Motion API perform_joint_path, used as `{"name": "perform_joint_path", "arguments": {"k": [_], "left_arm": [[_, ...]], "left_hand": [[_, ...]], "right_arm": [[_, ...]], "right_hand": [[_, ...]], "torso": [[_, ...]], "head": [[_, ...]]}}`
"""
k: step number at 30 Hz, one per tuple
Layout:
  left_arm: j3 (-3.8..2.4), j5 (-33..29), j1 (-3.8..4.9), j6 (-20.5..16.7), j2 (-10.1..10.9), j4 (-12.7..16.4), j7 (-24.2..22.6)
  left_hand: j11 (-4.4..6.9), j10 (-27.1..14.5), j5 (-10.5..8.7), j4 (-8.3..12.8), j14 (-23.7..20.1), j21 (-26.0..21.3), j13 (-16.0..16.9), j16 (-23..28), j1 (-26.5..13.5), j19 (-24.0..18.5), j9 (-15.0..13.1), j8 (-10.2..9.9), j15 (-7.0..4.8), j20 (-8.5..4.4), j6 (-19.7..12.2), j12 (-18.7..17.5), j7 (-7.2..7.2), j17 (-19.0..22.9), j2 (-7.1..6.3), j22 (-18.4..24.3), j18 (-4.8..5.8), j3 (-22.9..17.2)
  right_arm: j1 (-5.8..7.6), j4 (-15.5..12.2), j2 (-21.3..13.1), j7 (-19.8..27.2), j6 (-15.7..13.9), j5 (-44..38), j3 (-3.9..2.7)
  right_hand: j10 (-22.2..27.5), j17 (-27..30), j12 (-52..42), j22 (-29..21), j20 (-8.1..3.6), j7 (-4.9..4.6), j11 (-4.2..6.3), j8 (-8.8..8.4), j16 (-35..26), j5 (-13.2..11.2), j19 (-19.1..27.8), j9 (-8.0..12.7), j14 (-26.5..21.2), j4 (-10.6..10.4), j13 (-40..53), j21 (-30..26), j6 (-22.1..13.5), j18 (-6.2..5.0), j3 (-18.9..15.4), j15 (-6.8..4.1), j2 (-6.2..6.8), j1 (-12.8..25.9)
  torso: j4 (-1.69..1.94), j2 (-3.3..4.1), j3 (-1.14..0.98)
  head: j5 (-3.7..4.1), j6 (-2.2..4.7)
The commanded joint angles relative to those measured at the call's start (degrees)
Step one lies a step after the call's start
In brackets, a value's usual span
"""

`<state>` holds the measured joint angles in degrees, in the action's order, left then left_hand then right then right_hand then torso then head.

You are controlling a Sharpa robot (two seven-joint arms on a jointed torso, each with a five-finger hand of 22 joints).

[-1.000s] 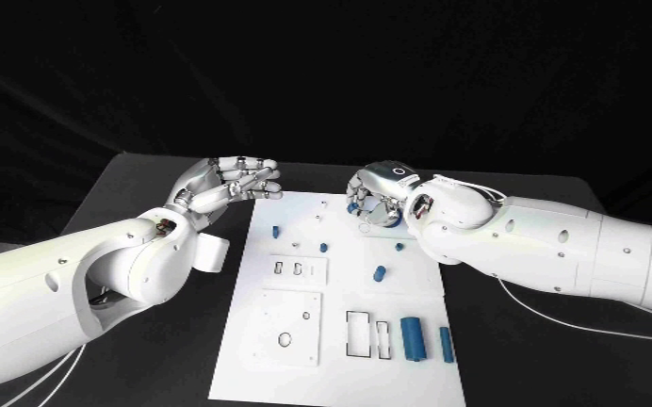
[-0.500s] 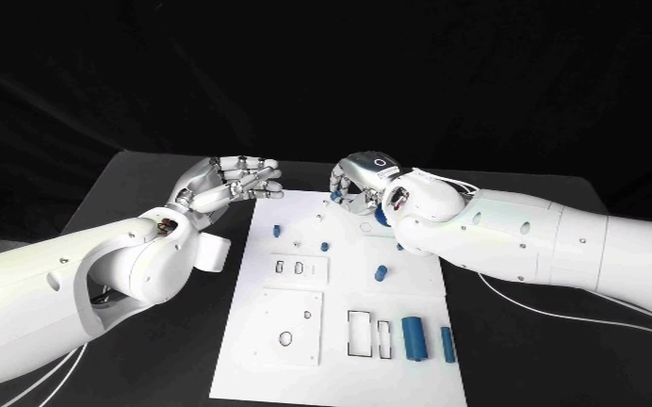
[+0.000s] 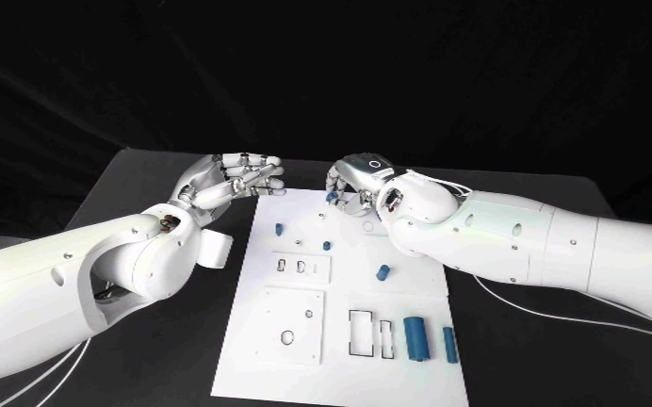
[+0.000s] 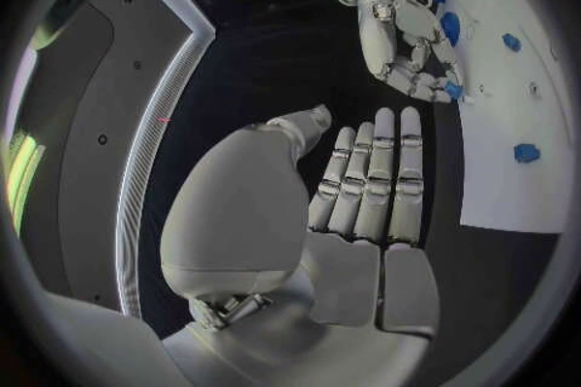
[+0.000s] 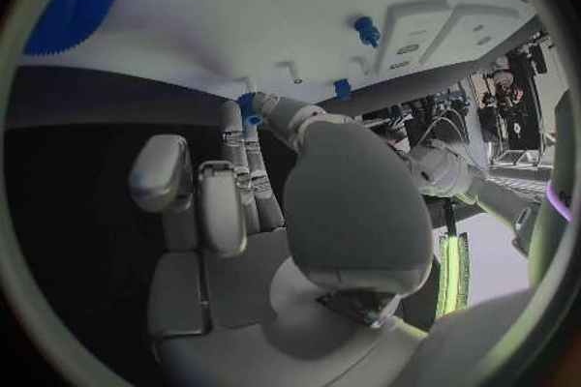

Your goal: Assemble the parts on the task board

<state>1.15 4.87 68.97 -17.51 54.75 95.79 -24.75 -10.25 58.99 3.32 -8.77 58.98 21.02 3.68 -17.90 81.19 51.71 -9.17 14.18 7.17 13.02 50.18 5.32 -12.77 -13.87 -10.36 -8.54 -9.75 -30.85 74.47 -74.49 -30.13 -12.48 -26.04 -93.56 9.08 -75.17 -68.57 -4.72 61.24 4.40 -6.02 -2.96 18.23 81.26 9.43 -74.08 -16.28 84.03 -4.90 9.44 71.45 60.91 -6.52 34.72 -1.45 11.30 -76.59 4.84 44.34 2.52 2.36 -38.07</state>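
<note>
The white task board [image 3: 408, 296] lies in the middle of the black table. My right hand [image 3: 359, 185] hovers over the board's far edge and pinches a small blue part [image 5: 248, 106] between thumb and fingertips; the same part [image 4: 450, 89] shows at its fingertips in the left wrist view. My left hand [image 3: 233, 181] floats beside the board's far left corner, fingers straight and holding nothing. Small blue parts [image 3: 279, 230] [image 3: 326, 245] [image 3: 382, 272] stand on the board, and two longer blue parts [image 3: 415, 338] [image 3: 448, 344] lie near its front right.
The board has rectangular slots [image 3: 368, 333] and raised white plates with holes [image 3: 291, 313]. A blue gear [image 5: 73, 0] sits on the board near my right hand. Black table [image 3: 163, 332] flanks the board on both sides.
My right hand has moved a little left along the board's far edge, carrying the small blue part. The left hand has hardly moved.
</note>
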Motion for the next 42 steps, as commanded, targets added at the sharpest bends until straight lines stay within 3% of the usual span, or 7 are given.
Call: {"name": "perform_joint_path", "arguments": {"k": [1, 26, 27, 29, 32, 34, 42], "left_arm": [[-0.06, -0.1, 0.13, 0.6, -0.1, 0.1, -0.6], [-0.06, -0.1, 0.63, 1.0, 0.0, 0.1, -0.2], [-0.06, -0.1, 0.67, 1.0, 0.0, 0.1, -0.2], [-0.06, -0.1, 0.69, 1.0, 0.0, 0.1, -0.2], [-0.06, -0.1, 0.72, 1.0, 0.0, 0.1, -0.1], [-0.06, -0.1, 0.74, 1.0, 0.0, 0.0, -0.1], [-0.05, -0.1, 0.76, 1.1, 0.1, -0.3, 0.0]], "left_hand": [[-0.16, 0.1, -0.24, 0.0, 0.2, 0.3, 0.0, 0.4, 0.0, 0.1, 0.0, -0.2, -0.03, -0.02, -0.4, -0.2, -1.23, 0.0, 0.53, 0.0, -0.66, -0.2], [-0.17, 0.2, -0.25, 0.1, 0.2, 0.4, 0.1, 0.5, -0.2, 0.1, 0.1, -0.2, 0.0, -0.02, -0.4, -0.4, -1.24, -0.1, 0.45, -0.1, -0.64, -0.2], [-0.17, 0.2, -0.25, 0.1, 0.2, 0.4, 0.1, 0.5, -0.2, 0.1, 0.1, -0.2, 0.0, -0.02, -0.4, -0.4, -1.24, -0.1, 0.45, -0.1, -0.64, -0.2], [-0.17, 0.2, -0.25, 0.1, 0.2, 0.4, 0.1, 0.5, -0.2, 0.1, 0.1, -0.2, 0.0, -0.02, -0.4, -0.4, -1.24, -0.1, 0.45, -0.1, -0.64, -0.2], [-0.17, 0.2, -0.25, 0.1, 0.2, 0.4, 0.1, 0.5, -0.2, 0.1, 0.1, -0.2, 0.0, -0.02, -0.4, -0.4, -1.24, -0.1, 0.45, -0.1, -0.64, -0.2], [-0.17, 0.2, -0.25, 0.1, 0.2, 0.4, 0.1, 0.5, -0.2, 0.1, 0.1, -0.2, 0.0, -0.02, -0.4, -0.4, -1.24, -0.1, 0.45, -0.1, -0.64, -0.2], [-0.19, 0.2, -0.25, 0.1, 0.2, 0.4, 0.0, 0.5, -0.3, 0.0, 0.1, -0.3, 0.01, -0.01, -0.4, -0.5, -1.25, -0.2, 0.44, -0.1, -0.63, -0.2]], "right_arm": [[-0.06, 0.3, 0.3, -0.6, 1.0, -0.7, -0.02], [-0.44, 2.4, 2.1, -1.3, 3.3, -0.1, -0.02], [-0.45, 2.7, 2.2, -1.3, 2.8, 0.4, -0.02], [-0.46, 2.8, 2.3, -1.4, 2.4, 0.7, -0.02], [-0.46, 2.9, 2.2, -1.4, 1.3, 1.2, -0.02], [-0.46, 2.5, 1.8, -1.3, 0.6, 1.5, -0.02], [-0.47, -0.6, -1.5, -1.2, -0.8, 1.7, -0.01]], "right_hand": [[-1.1, 0.0, -0.2, 0.0, -0.01, 0.28, 0.74, 2.07, 0.3, 0.2, 0.5, -7.3, 2.4, 0.1, 0.4, -0.3, 0.2, 0.5, 0.3, -0.39, -0.03, 0.3], [-0.3, 0.9, 0.3, -1.0, 0.09, -0.06, 0.46, 1.83, 0.0, 0.0, 1.2, -7.6, 2.1, -0.2, 0.5, -1.1, -0.8, 0.28, 0.6, -0.2, 0.53, 1.2], [1.0, 1.5, 0.9, -1.7, 0.37, -0.89, -0.13, 0.8, -0.3, -0.4, 1.8, -7.4, 2.0, -0.5, 0.5, -1.8, -2.5, 0.17, 0.9, 0.27, 1.14, 1.7], [2.0, 1.8, 1.1, -2.0, 0.63, -1.41, -0.59, 0.13, -0.4, -0.7, 2.0, -7.2, 1.9, -0.6, 0.4, -2.1, -3.5, 0.13, 1.0, 0.63, 1.6, 2.0], [5.6, 3.0, 1.1, -3.3, 1.7, -3.22, -2.08, -3.17, -0.8, -0.8, 3.0, -6.1, 1.5, -1.5, -0.4, -3.3, -8.1, -0.08, 0.8, 1.98, 3.71, 3.4], [8.5, 4.1, 0.8, -4.3, 2.61, -3.57, -3.06, -5.73, -1.2, -0.8, 3.7, -5.4, 1.1, -1.6, -1.0, -4.4, -11.5, -0.41, -2.6, 2.51, 5.03, 4.1], [9.7, 5.0, -0.6, -4.7, 2.68, -3.52, -2.77, -6.69, -1.3, 0.3, 3.7, -5.8, 0.9, -2.2, -1.2, -5.4, -11.1, -0.62, -9.8, 2.54, 4.59, 2.4]], "torso": [[0.11, 0.03, 0.03], [-0.07, 0.12, 0.1], [-0.07, 0.11, 0.1], [-0.06, 0.07, 0.1], [-0.05, 0.04, 0.08], [-0.07, 0.04, 0.06], [-0.19, -0.01, -0.07]], "head": [[-0.04, -0.08], [-0.79, -1.04], [-0.85, -1.02], [-0.88, -1.01], [-0.9, -0.93], [-0.91, -0.87], [-1.5, -0.5]]}}
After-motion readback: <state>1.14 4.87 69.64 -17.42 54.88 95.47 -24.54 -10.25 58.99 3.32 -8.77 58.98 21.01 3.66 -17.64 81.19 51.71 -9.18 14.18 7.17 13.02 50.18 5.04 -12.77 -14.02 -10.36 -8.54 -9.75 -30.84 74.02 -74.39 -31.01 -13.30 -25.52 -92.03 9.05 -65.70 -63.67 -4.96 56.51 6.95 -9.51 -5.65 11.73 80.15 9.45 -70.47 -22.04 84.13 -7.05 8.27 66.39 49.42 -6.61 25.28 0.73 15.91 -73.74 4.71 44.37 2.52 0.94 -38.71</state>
